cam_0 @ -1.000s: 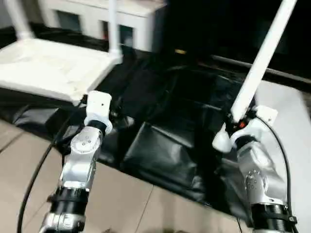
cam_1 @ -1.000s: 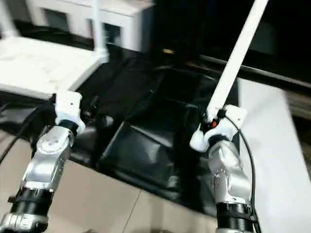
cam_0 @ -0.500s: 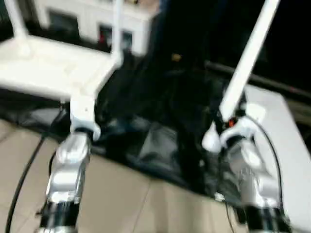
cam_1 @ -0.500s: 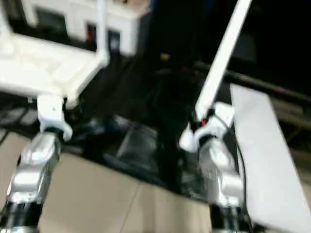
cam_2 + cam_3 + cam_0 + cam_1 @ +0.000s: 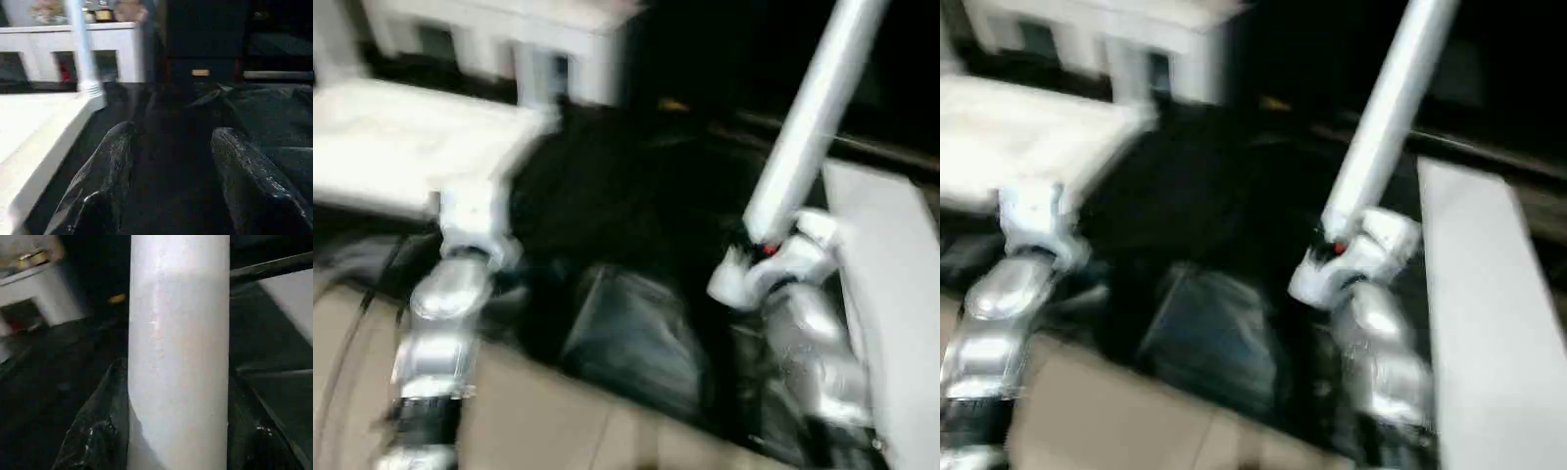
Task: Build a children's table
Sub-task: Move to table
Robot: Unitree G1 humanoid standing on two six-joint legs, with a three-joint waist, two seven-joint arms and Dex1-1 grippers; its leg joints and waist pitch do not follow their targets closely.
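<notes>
Right wrist view gives me the clearest read: my right end effector is clamped on a white table leg, one black finger pressed against each side of the tube. From the head camera, that leg rises from the wrist, leaning toward the far right, above the black sheet spread over the floor. A flat white board lies just to the right of that arm.

My left end effector stands open with nothing between its fingers, hanging over the black sheet near the edge of the table top. The table top lies at the far left with its underside up. One leg stands upright in its far-right corner socket. Beyond it, at the far side, I see a low white shelf unit against the dark background.
</notes>
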